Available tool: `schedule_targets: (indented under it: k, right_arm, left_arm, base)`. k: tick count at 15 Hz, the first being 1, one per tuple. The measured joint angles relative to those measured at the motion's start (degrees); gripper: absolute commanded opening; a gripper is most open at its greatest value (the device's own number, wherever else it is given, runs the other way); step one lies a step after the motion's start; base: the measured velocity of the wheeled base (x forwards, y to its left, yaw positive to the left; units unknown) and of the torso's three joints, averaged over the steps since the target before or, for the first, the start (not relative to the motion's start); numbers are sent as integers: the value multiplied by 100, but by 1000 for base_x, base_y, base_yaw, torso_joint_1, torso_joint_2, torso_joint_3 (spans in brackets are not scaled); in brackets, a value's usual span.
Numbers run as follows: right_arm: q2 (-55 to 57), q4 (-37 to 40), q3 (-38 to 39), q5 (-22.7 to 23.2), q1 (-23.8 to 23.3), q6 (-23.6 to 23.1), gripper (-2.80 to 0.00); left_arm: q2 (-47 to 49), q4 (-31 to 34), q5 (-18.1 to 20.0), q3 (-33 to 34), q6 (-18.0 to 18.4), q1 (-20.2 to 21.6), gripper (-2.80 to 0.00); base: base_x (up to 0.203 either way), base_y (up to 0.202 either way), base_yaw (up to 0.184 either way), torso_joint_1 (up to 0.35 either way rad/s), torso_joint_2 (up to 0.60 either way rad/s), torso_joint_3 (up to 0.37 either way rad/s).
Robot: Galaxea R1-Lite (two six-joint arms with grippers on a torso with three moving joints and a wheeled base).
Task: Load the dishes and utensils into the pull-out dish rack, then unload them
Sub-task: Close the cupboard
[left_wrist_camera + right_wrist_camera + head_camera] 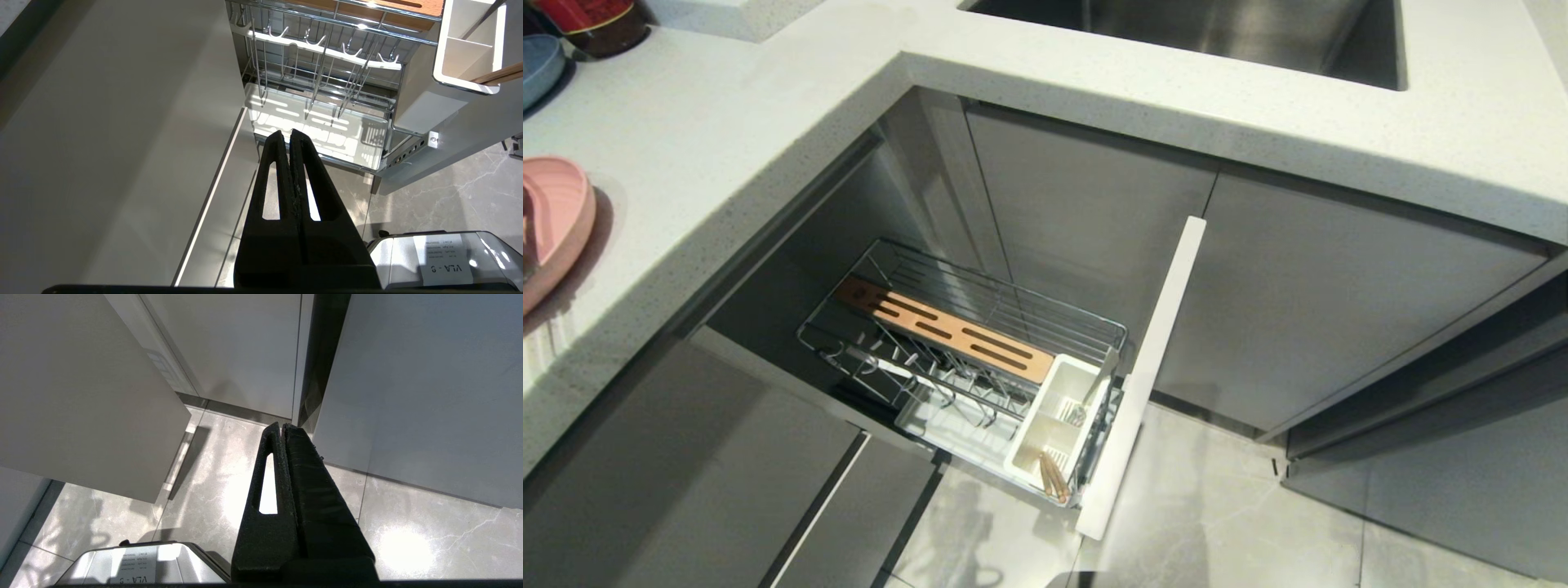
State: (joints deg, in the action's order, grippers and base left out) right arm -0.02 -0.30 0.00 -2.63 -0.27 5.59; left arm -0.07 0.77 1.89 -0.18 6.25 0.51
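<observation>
The pull-out dish rack (1013, 309) stands drawn out of the corner cabinet on its pale front panel (1152, 367). Its wire slots hold no dishes. In its white cutlery box (1031, 437) stand the chopsticks (1054, 478) and the grey spoon (1097, 384). The pink plate (551, 220) lies on the counter at the far left edge. Neither gripper shows in the head view. My left gripper (287, 132) is shut and empty, low in front of the rack (327, 81), with the cutlery box (470, 53) and a chopstick (498, 75) beyond it. My right gripper (282, 425) hangs shut over the floor.
A blue dish (535, 69) and a red-topped jar (596, 20) sit at the counter's far left corner. A steel sink (1217, 33) lies at the back. A slotted wooden board (947, 331) spans the rack. Grey cabinet doors (429, 396) flank tiled floor (1217, 506).
</observation>
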Motion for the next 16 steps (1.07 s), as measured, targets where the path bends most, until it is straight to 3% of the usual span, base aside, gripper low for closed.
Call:
schedule_targets:
  k: [8,11,16]
  right_arm:
    - [0,-2,0,0,0,1,-280]
    - [0,0,0,0,0,1,-280]
    - [0,0,0,0,0,1,-280]
  left_arm:
    - [0,2,-5,-4,-38,-35,-280]
    - [0,3,-16,-2,-213,-35,-280]
    - [0,32,20,-22,-193,-35,-280]
  base:
    - [0,0,0,0,0,0]
    - [0,0,0,0,0,0]
    - [0,0,0,2,2,153]
